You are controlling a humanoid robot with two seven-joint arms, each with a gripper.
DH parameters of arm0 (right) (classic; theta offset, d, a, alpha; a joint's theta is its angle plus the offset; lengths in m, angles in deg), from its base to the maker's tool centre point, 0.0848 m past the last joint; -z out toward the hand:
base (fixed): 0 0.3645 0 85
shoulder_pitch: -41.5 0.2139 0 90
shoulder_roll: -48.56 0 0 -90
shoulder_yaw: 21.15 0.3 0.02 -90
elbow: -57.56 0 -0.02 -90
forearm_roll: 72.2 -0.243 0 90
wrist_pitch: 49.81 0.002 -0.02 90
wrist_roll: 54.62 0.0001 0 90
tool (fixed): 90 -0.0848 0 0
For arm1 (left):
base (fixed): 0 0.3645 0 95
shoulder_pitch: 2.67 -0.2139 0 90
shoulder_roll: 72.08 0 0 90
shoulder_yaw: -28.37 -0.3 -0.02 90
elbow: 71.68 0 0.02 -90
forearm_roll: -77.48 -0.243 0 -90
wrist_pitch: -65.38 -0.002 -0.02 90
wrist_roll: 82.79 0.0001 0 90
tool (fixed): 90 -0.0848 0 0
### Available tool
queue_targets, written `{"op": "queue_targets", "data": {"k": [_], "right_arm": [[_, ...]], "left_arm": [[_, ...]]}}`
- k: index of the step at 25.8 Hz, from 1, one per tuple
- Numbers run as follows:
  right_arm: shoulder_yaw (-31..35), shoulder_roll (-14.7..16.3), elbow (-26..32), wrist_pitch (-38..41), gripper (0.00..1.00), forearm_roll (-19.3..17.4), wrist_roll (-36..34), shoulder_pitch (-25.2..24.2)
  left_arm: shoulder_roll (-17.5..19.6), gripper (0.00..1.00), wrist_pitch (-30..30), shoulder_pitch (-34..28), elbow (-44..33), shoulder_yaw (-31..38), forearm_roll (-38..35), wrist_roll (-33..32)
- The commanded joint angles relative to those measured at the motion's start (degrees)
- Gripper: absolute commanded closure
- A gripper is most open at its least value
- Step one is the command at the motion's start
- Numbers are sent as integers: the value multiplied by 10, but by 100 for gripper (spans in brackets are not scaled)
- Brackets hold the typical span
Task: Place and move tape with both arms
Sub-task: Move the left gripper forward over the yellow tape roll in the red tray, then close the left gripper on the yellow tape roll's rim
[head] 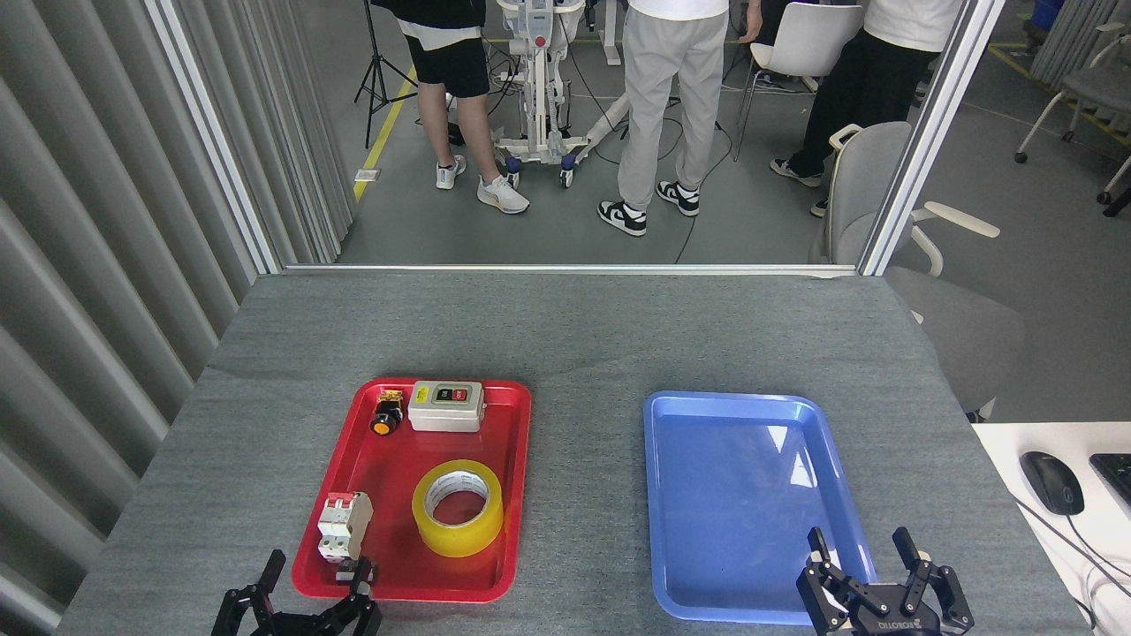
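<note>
Lying flat, core hole up, the tape [458, 508] sits in the near-right part of the red tray [508, 495], touching nothing else. Same tray: white circuit breaker w/ red toggles [345, 526] just left of the tape, a grey switch box [446, 405] at the far edge, a small black-and-orange push button [386, 414] beside the box. Red tray rests on the grey desk [574, 336], left of centre; a blue tray [671, 530] lies to its right, well apart. Left gripper [314, 579] is at the bottom edge, near the red tray's near-left corner, fingers spread apart, holding nothing. Right gripper [861, 548] hangs over the blue tray's near-right corner, fingers also apart, nothing btwn them. Beyond the desk, people's legs and chairs on the floor.
</note>
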Motion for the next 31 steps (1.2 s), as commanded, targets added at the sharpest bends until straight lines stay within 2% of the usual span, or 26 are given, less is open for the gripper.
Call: {"op": "queue_targets", "data": {"k": [1, 6, 12, 15, 17, 19, 23, 25, 27, 31], "right_arm": [[0, 1, 0, -1, 0, 1, 0, -1], [1, 0, 0, -1, 0, 1, 0, -1], [-1, 2, 0, 1, 0, 1, 0, 0], [0, 7, 0, 7, 0, 1, 1, 12], [0, 12, 0, 7, 0, 1, 2, 18], [0, 12, 0, 7, 0, 1, 3, 18], [-1, 12, 0, 7, 0, 2, 3, 17], [-7, 7, 0, 8, 0, 3, 3, 12], [-24, 5, 0, 7, 0, 6, 3, 10], [-28, 10, 0, 5, 0, 8, 3, 11]], "left_arm": [[-14, 0, 5, 15, 11, -14, 5, 0], [-49, 0, -2, 73, 31, -55, 4, -6], [-61, 0, -14, 122, 63, -71, -1, -12], [-54, 0, -31, 167, 95, -77, 5, -40], [-52, 0, -36, 180, 97, -83, 6, -100], [-50, 0, -37, 190, 92, -84, 12, -194], [-32, 0, -48, 221, 76, -83, 24, -437], [-30, 0, -48, 239, 73, -83, 25, -529], [-28, 0, -47, 254, 72, -83, 26, -573], [-27, 1, -52, 299, 116, -83, 26, -589]]}}
